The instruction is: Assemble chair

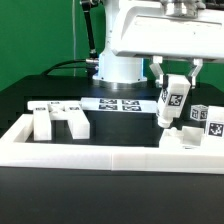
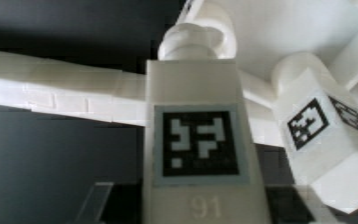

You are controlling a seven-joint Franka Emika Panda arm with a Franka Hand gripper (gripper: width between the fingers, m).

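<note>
**Chair leg gripped over the table's end at the exterior view's right**

Exterior view. The gripper (image 1: 172,90) is seen closed on a chair leg (image 1: 167,110), which is held upright with its tag facing the camera. The leg hangs over the black table (image 1: 120,128) towards the end at the exterior view's right, just beside a cluster of tagged chair parts (image 1: 203,122). Whether its lower end touches the table or the cluster cannot be told. The upright hold is judged to serve for bringing the leg end-on to a joint in that cluster. Two blocky chair parts (image 1: 58,122) and a low slab (image 1: 45,105) appear joined together near the opposite end, apparently awaiting later steps. The marker board (image 1: 120,103) lies flat near the far edge. No true container is present. A raised border rail (image 1: 110,160) runs along the near edge and both ends, and all loose parts lie inside it.

Wrist view. The chair leg (image 2: 197,95) fills the middle of the picture, its tag (image 2: 202,135) plainly legible. A rounded peg (image 2: 194,40) is seen on the end away from the camera, judged to be the mating end. A neighbouring tagged part (image 2: 322,118) stands just beside the leg. A long white piece (image 2: 51,85) crosses behind the leg and cannot be identified with certainty. The fingers are only dimly visible.
</note>
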